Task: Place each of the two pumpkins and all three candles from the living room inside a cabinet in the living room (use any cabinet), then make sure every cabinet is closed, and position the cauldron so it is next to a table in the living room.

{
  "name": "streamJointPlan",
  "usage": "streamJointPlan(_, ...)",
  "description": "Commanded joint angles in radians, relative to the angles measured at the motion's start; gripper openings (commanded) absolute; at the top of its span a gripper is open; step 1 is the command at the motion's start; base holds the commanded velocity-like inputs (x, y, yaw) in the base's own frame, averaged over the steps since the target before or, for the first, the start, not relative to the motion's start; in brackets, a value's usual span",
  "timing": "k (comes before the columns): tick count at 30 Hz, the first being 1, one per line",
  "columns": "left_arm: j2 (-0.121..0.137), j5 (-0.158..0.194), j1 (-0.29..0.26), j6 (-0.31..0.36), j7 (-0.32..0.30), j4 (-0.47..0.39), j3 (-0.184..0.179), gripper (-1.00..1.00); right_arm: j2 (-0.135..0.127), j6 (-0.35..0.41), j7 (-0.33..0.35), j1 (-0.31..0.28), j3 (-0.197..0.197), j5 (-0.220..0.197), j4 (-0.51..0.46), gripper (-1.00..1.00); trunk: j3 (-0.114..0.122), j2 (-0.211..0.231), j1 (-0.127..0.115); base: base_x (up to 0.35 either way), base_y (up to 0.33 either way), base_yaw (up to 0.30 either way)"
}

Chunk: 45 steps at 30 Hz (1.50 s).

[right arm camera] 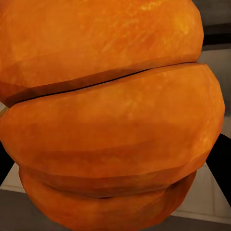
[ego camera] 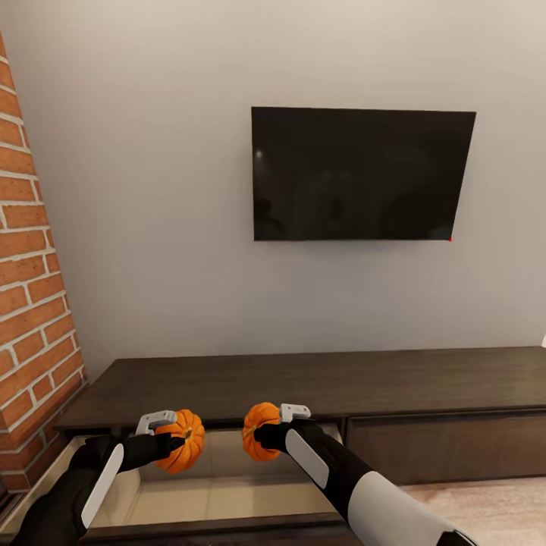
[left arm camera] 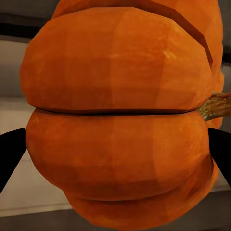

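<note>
Two orange ribbed pumpkins hang over the open left drawer (ego camera: 212, 493) of the low dark-brown cabinet (ego camera: 318, 379). My left gripper (ego camera: 171, 434) is shut on the left pumpkin (ego camera: 186, 441). That pumpkin (left arm camera: 120, 120) sits close in the left wrist view between the black fingertips (left arm camera: 9, 159), its stem off to one side. My right gripper (ego camera: 274, 426) is shut on the right pumpkin (ego camera: 258, 428), which looms large (right arm camera: 110, 120) in the right wrist view. The candles, cauldron and table are out of view.
The cabinet's right front (ego camera: 447, 447) is shut. A black TV (ego camera: 356, 174) hangs on the grey wall above. A red brick wall (ego camera: 30, 303) stands at the left. Light wood floor (ego camera: 493, 508) lies at the lower right.
</note>
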Motion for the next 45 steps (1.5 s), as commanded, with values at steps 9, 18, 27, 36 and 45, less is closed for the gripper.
streamJointPlan(9,0.0,0.001,-0.001,0.008,-0.001,0.0,0.001,-1.0,0.0,0.001,-0.008,-0.001,0.003,-0.007,-0.004,-1.0,-0.029,-0.064,0.034,0.0,0.0,0.0)
streamJointPlan(18,0.0,0.001,-0.001,0.016,-0.001,-0.001,0.0,-1.0,0.0,0.011,-0.014,-0.002,0.003,-0.007,-0.002,-1.0,-0.058,-0.127,0.069,0.0,0.0,0.0)
streamJointPlan(27,0.0,0.001,-0.001,0.017,-0.001,-0.001,0.0,-1.0,0.0,0.001,-0.201,-0.002,0.003,-0.007,-0.006,-1.0,-0.086,-0.19,0.103,0.0,0.0,0.0)
streamJointPlan(36,-0.001,0.001,-0.001,0.017,-0.001,-0.001,-0.008,-1.0,0.0,-0.059,-0.209,-0.002,0.003,-0.007,-0.001,-1.0,-0.12,-0.195,0.109,0.0,0.0,0.0)
streamJointPlan(45,0.0,0.001,-0.001,0.017,-0.002,-0.002,-0.032,-1.0,0.0,-0.057,-0.209,-0.002,0.003,-0.004,-0.007,-1.0,-0.147,-0.196,0.112,0.0,0.0,0.0)
